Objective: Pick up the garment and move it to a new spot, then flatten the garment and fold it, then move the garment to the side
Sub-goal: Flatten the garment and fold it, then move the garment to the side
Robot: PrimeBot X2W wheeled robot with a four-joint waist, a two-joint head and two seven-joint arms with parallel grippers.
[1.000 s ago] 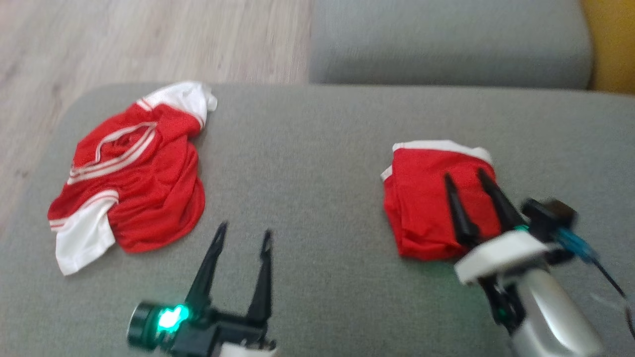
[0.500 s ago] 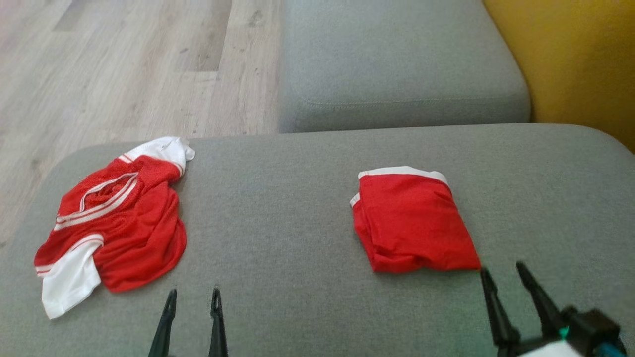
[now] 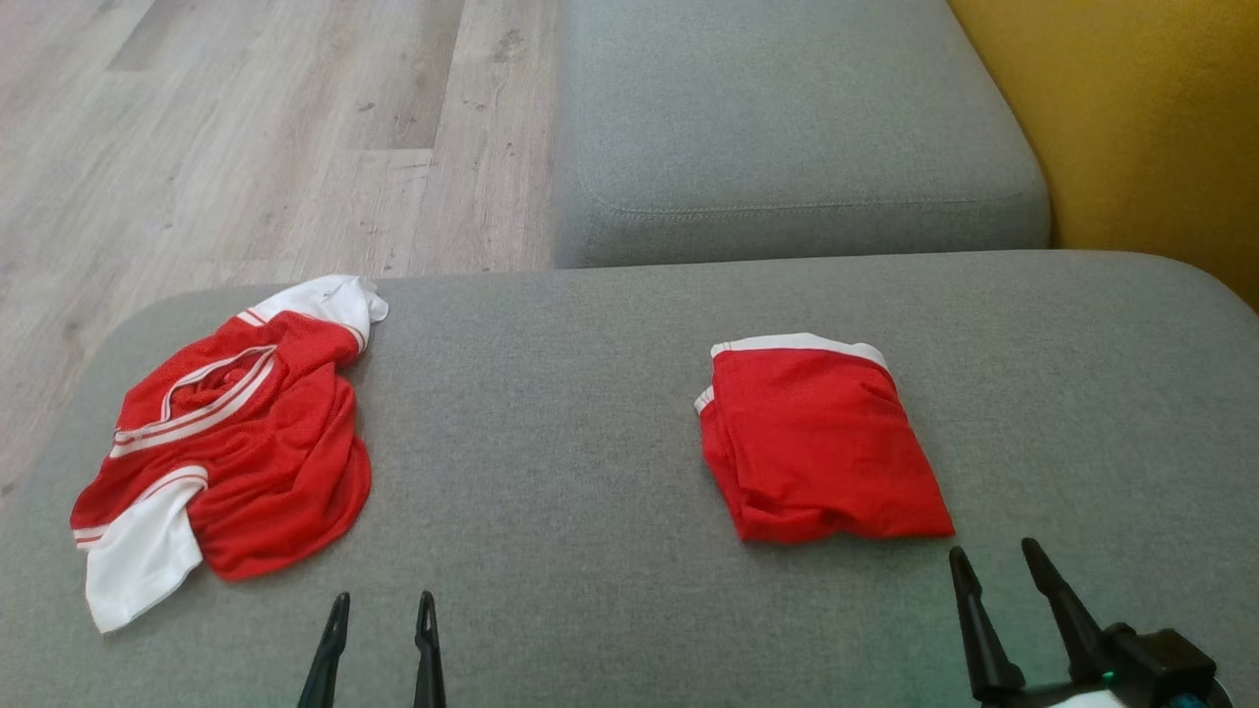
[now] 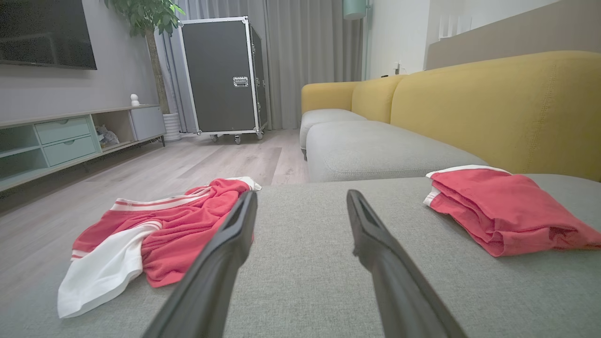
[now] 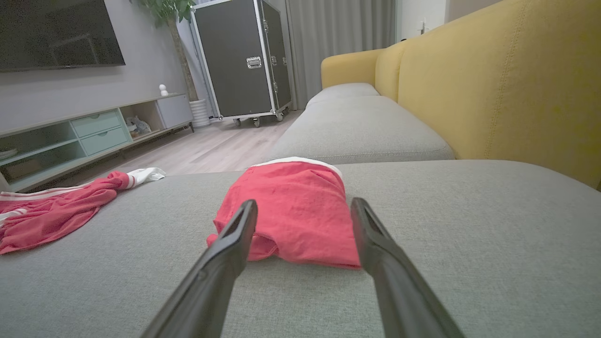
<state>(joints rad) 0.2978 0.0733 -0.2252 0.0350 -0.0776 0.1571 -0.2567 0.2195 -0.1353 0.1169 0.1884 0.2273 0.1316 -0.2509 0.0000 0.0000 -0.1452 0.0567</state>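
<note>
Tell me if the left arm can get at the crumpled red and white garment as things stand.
Probably yes. The left gripper is open and empty, and the crumpled garment lies uncovered on the grey cushion, just ahead and to its left, with bare cushion between them.

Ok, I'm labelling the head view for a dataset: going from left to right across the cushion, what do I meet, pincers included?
crumpled jersey → left pincer → folded garment → right pincer
</note>
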